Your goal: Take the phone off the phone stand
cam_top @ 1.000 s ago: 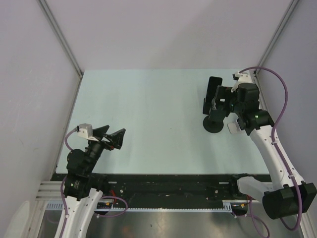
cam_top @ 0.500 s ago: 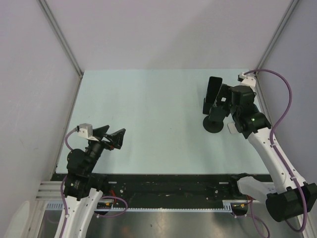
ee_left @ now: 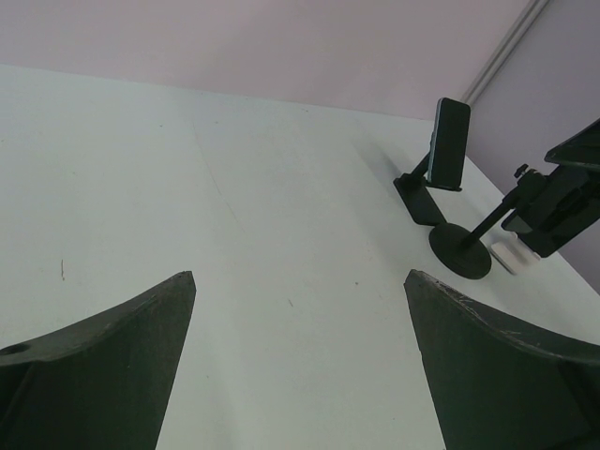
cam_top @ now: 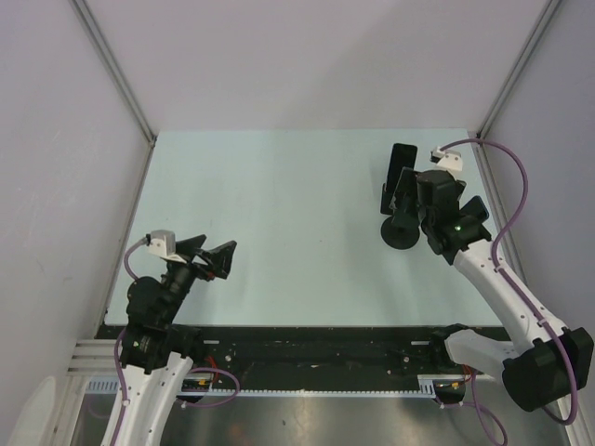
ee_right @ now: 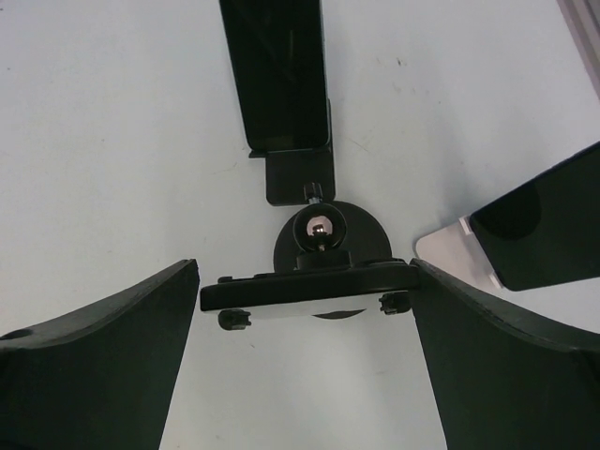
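- Top external view: phone stand is recorded on the pale table, and every place below is given from it.
- Phone: dark slab, held in the stand's cradle, standing nearly upright above and beyond the round base; not lifted out.
- Right gripper: poised directly over the stand, jaws spread wide, one finger to each side of the phone. No contact with stand or phone can be seen.
- Left gripper: placed well apart from the stand, far to its left and nearer the arm bases, jaws spread wide, nothing held.
- Small white object: laid on the table just beside the stand's base, on the right arm's side; its nature cannot be told.
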Action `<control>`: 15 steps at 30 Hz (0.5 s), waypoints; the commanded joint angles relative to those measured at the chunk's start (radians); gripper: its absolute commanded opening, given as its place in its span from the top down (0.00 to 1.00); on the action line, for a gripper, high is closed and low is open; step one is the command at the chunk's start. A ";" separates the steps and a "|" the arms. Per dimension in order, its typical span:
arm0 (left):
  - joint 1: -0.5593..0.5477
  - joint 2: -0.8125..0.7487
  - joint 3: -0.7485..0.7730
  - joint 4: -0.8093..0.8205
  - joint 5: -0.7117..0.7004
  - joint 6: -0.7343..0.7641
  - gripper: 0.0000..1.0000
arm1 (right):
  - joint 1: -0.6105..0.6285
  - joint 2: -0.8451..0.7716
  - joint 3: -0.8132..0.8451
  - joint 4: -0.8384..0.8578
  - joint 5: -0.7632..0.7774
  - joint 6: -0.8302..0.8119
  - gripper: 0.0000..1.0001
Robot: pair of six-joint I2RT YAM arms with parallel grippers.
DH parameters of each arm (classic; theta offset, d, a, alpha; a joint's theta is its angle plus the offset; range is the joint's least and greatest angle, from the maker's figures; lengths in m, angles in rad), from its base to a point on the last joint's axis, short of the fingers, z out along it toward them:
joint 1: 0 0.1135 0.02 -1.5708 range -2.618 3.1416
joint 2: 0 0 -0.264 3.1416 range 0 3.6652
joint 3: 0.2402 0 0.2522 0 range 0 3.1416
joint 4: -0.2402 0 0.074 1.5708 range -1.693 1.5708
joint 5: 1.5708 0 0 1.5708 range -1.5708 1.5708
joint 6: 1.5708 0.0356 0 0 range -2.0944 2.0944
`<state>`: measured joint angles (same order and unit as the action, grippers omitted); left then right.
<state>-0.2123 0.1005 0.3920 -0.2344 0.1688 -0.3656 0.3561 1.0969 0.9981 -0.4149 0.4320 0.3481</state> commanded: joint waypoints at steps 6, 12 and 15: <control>-0.012 0.053 0.007 0.015 0.001 0.001 0.00 | 0.021 -0.022 -0.038 0.082 0.060 0.005 0.28; -0.025 0.180 0.080 0.024 0.006 -0.004 0.00 | 0.069 -0.065 -0.038 0.148 -0.071 -0.023 0.86; -0.042 0.286 0.135 0.026 0.049 0.023 0.00 | 0.113 -0.081 -0.036 0.215 -0.145 -0.064 1.00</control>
<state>-0.2329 0.2939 0.4305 -0.2367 0.1680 -0.3656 0.4110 1.0706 0.9459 -0.3698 0.4133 0.3168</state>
